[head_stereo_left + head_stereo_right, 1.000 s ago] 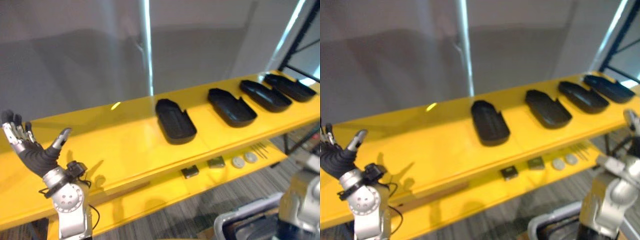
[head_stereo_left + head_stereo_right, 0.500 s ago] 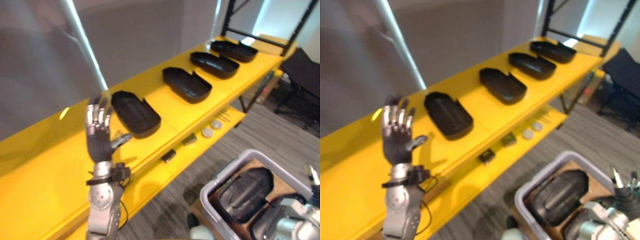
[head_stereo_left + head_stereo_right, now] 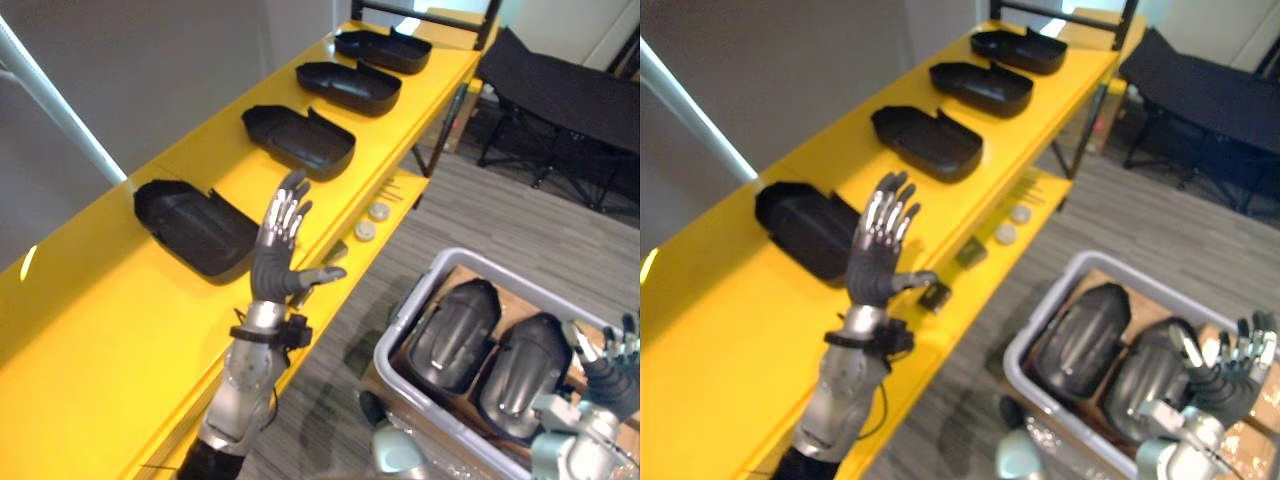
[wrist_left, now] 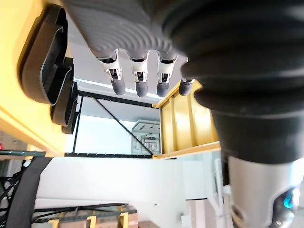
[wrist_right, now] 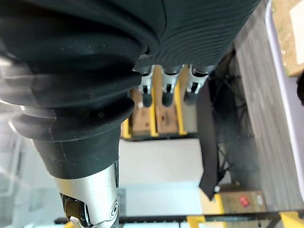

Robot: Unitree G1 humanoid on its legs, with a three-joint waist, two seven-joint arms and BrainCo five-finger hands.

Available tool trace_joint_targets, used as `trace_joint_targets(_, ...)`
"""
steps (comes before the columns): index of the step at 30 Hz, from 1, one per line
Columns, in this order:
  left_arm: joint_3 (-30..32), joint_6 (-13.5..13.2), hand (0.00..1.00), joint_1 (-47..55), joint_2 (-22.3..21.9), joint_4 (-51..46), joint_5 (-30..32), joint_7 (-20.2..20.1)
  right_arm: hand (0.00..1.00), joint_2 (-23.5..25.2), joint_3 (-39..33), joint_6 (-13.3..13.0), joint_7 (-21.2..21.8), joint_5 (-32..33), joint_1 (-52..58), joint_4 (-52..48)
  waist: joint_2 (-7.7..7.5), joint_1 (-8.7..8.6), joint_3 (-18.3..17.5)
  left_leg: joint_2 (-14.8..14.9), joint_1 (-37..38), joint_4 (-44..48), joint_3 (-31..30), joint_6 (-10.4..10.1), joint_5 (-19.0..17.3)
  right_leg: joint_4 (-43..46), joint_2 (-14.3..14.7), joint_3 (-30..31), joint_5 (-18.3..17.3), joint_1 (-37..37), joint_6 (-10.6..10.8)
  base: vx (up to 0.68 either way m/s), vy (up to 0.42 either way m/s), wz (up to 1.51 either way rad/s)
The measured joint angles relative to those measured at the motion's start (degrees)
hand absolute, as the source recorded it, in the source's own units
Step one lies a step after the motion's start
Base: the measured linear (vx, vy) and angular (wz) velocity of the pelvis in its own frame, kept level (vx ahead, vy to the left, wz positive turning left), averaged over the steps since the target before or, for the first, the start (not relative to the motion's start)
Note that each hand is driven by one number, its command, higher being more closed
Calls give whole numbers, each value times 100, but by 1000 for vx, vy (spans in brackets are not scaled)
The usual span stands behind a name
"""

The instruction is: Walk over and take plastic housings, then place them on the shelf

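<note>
Several black plastic housings lie in a row on the yellow shelf (image 3: 120, 330); the nearest housing (image 3: 190, 225) is at the left, others (image 3: 300, 137) run toward the far end. Two more black housings (image 3: 455, 335) (image 3: 520, 365) sit in a grey bin (image 3: 400, 345) on the floor at lower right. My left hand (image 3: 278, 255) is raised in front of the shelf, open, fingers straight and spread, holding nothing. At the lower right corner, beside the bin's housings, my right hand (image 3: 1230, 370) is raised and open, empty too.
A lower yellow shelf board (image 3: 385, 225) carries small parts and round discs (image 3: 372, 220). A black shelf frame (image 3: 445, 120) stands at the far end, with a dark folding bench (image 3: 560, 95) behind it. Grey carpet lies between shelf and bin.
The camera has swung right and down, so the bin with two housings is now in fuller view. My left hand stays raised and open; my right hand has come down beside the bin.
</note>
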Motion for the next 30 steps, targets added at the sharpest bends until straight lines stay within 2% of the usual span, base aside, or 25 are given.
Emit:
trace_joint_targets(1,96,0,0,70,29,-17,0,41,0,-103,61,2,57,0,-113,-2,2,77,5,-43,-75,142,-333,135,-83,-2,35,130,3,-40,7,-156,3,-116)
trace_joint_targets(2,348,-1,0,229,48,-37,-2,86,0,-304,173,20,149,1,-387,-2,18,146,36,-122,-209,442,-994,329,-288,-2,115,372,-12,-112,17,-164,39,-101)
trace_joint_targets(4,646,-28,0,514,42,-142,-6,180,0,-599,364,53,177,2,-800,0,144,222,104,-184,-428,794,-1717,348,-680,14,248,498,1,-284,2,-199,129,-84)
trace_joint_targets(5,754,-42,0,636,42,-246,-6,198,0,-741,443,88,173,2,-1028,3,251,279,166,-231,-541,845,-1951,265,-963,54,311,556,15,-445,-8,-249,187,-59)
trace_joint_targets(6,870,-201,0,709,52,-290,-2,210,0,-781,593,139,158,1,-1256,28,211,387,268,-380,-721,996,-1915,205,-1048,132,189,577,29,-631,-18,-215,151,-40)
trace_joint_targets(7,888,-221,0,713,50,-290,-1,211,0,-781,631,149,161,-1,-1277,29,187,407,292,-411,-744,1023,-1915,209,-1048,136,155,574,29,-649,-18,-203,123,-12)
trace_joint_targets(9,957,-452,0,768,58,-293,5,361,0,-803,971,243,85,-113,-1511,106,89,537,368,-550,-1076,1309,-1937,287,-1083,228,1,527,-11,-868,-43,-140,84,10)
trace_joint_targets(11,956,-667,0,748,59,-345,6,429,0,-822,1052,246,10,-114,-1691,189,98,617,375,-591,-1314,1577,-2041,328,-1140,462,-8,449,-48,-1036,-78,-28,29,31)
trace_joint_targets(13,881,-780,0,635,50,-470,-10,362,0,-823,1096,262,-200,-101,-1687,379,111,625,385,-568,-1402,1984,-2274,267,-1304,901,70,279,18,-1117,68,42,13,36)
trace_joint_targets(14,776,-793,0,542,55,-597,-10,268,0,-735,1103,312,-304,-100,-1524,351,145,743,403,-429,-1383,2283,-2266,231,-1401,1165,246,213,28,-1106,97,50,15,-10)
trace_joint_targets(15,722,-795,0,529,56,-695,-10,211,0,-654,1109,315,-328,-88,-1401,299,145,775,402,-372,-1378,2438,-2262,228,-1446,1260,330,213,30,-1090,96,28,47,-39)
trace_joint_targets(16,612,-832,0,529,55,-870,-11,114,0,-426,1107,300,-312,58,-935,35,149,783,400,-222,-1361,2780,-2139,314,-1596,1448,503,186,38,-1041,86,-20,60,-46)
trace_joint_targets(17,533,-829,0,532,53,-913,-9,72,0,-338,1104,249,-251,93,-715,-71,154,781,402,-150,-1297,2876,-2044,344,-1676,1510,538,91,62,-1023,57,-58,100,-75)
trace_joint_targets(18,428,-797,0,545,55,-929,0,32,0,-216,1103,181,-66,144,-362,-238,149,798,410,-39,-1126,2955,-1765,421,-1808,1575,582,-364,274,-1009,-114,-117,115,-103)
trace_joint_targets(19,384,-701,0,588,50,-925,8,37,0,-216,1128,173,172,151,-209,-302,131,840,426,17,-977,2807,-1528,497,-1786,1244,571,-789,915,-956,-447,-157,118,-117)
trace_joint_targets(20,358,-641,0,602,26,-930,19,38,0,-214,1143,136,270,169,-197,-320,141,831,427,32,-921,2657,-1334,567,-1749,1055,531,-995,1145,-928,-552,-155,83,-111)
trace_joint_targets(21,317,-587,0,581,57,-869,82,38,0,-227,1219,57,356,185,-237,-338,84,843,464,13,-841,2515,-1064,673,-1646,1580,438,-1445,759,-998,-569,-173,73,-87)
trace_joint_targets(22,294,-497,0,639,54,-850,212,44,0,-266,1282,-16,396,179,-339,-341,22,872,430,15,-787,2405,-863,757,-1540,2217,326,-1838,130,-1038,-710,-189,86,-98)
trace_joint_targets(23,316,-392,0,791,53,-847,265,34,0,-333,1461,-57,388,111,-581,-332,71,903,428,24,-743,2257,-650,836,-1391,2873,126,-2206,-551,-988,-683,-219,95,-104)
trace_joint_targets(24,419,-340,0,962,56,-813,261,-15,0,-406,1684,-75,296,-42,-935,-246,39,975,376,62,-742,2121,-451,877,-1241,3325,-127,-2498,-1031,-880,-771,-165,63,-94)
trace_joint_targets(25,507,-301,0,1025,55,-751,258,-78,0,-435,1763,-79,257,-118,-1122,-139,57,1040,375,99,-764,2063,-359,887,-1167,3487,-249,-2621,-1219,-795,-804,-175,33,-93)
trace_joint_targets(27,1008,-101,0,1331,50,-430,209,-346,0,-509,1955,-19,112,-276,-1845,481,91,1294,372,335,-797,1879,-24,843,-911,3781,-686,-2971,-1692,-328,-804,-178,-20,-88)
trace_joint_targets(28,1162,-62,0,1426,51,-373,202,-406,0,-517,1969,-8,74,-354,-1987,629,94,1365,371,395,-806,1846,22,797,-863,3803,-788,-3035,-1731,-201,-846,-177,-128,-88)
trace_joint_targets(29,1550,20,0,1708,109,-277,138,-631,0,-569,1992,41,-52,-611,-2264,901,52,1514,343,563,-896,1791,167,668,-715,3809,-1096,-3160,-1787,88,-806,-139,-154,-66)
trace_joint_targets(30,1653,23,0,1801,153,-252,62,-711,0,-612,2001,80,-99,-719,-2330,941,7,1558,318,612,-925,1763,228,619,-664,3776,-1197,-3179,-1784,155,-805,-140,-187,-63)
